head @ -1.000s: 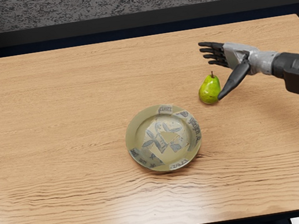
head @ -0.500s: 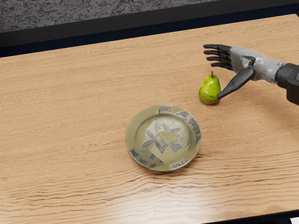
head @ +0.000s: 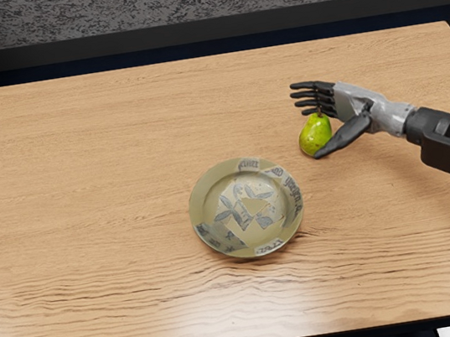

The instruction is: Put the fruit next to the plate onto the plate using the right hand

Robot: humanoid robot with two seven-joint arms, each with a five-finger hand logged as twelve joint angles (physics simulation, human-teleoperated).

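The pear [head: 315,135] stands upright on the wooden counter [head: 85,198], right of the middle and a little nearer the far edge than the near one. It is a small, squat fruit, bright yellow-green on the side facing me and darker green in the shadow low on its right flank. It is fat at the base and narrows toward the top. I cannot make out the stem, as the top of the fruit runs into the dark fingers just behind it.

The plate [head: 206,226] lies near the middle of the counter, down and to the left of the pear. It is close by but clearly apart, with a strip of bare wood between them. It is a round, olive-coloured dish with a blue-grey leaf pattern in its well and more blue marks around the rim, and nothing lies on it.

The right hand [head: 343,108] comes in from the right edge on a grey-and-black forearm [head: 422,126] and brackets the pear. Its 4 fingers [head: 307,97] are held straight and slightly fanned behind the pear's top. The thumb [head: 339,138] stretches along the near right side toward the base. The hand is spread, not clamped. Whether the thumb tip actually touches the skin I cannot tell.
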